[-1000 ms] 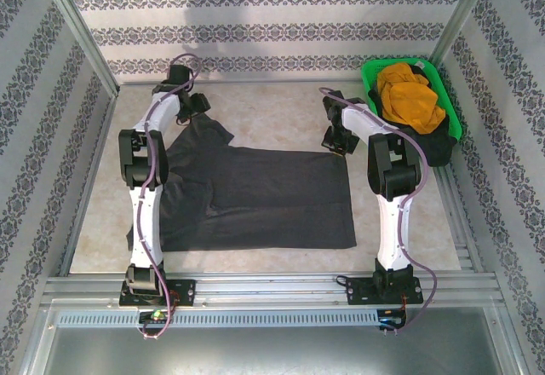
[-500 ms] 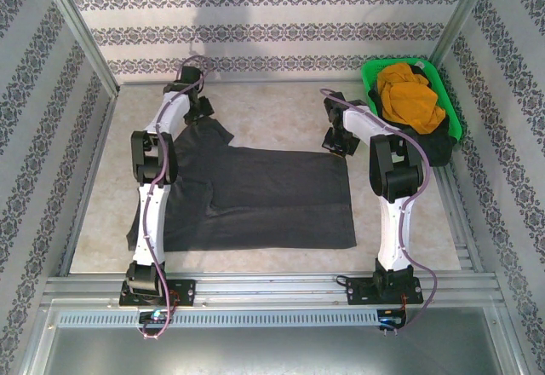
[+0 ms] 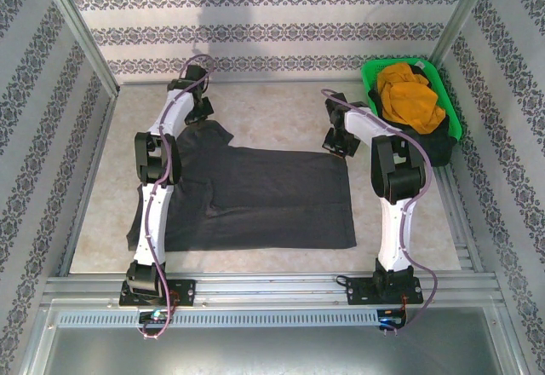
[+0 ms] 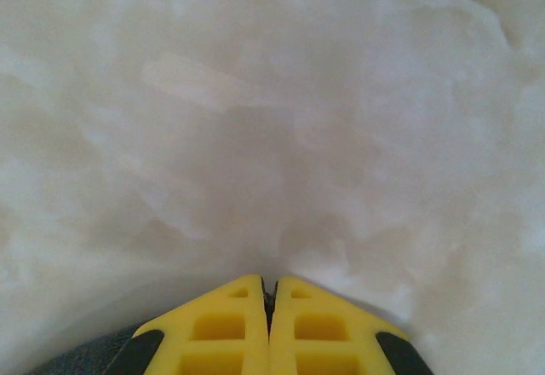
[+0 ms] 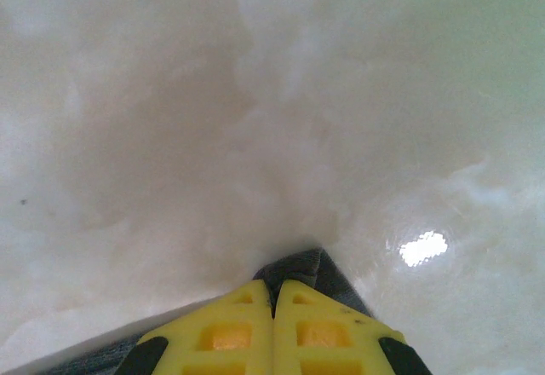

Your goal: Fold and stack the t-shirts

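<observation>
Charcoal t-shirt (image 3: pixel 272 196): flat on worktop (image 3: pixel 272 111), left side hidden behind the arm.
Left hand (image 4: pixel 269 285): closed tight at its far edge; any pinch hidden underneath.
Right hand (image 5: pixel 274 288): closed on its corner.

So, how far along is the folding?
Done: grey t-shirt spread flat on the table. In hand: right gripper shut on its far corner, left gripper shut by a sleeve. Left: folding it, plus orange shirt and black shirt in the green basket.

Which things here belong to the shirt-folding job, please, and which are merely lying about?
Job: dark grey t-shirt, spread flat; mustard orange t-shirt; black t-shirt.
Lying about: green basket, holding the latter two shirts.
</observation>
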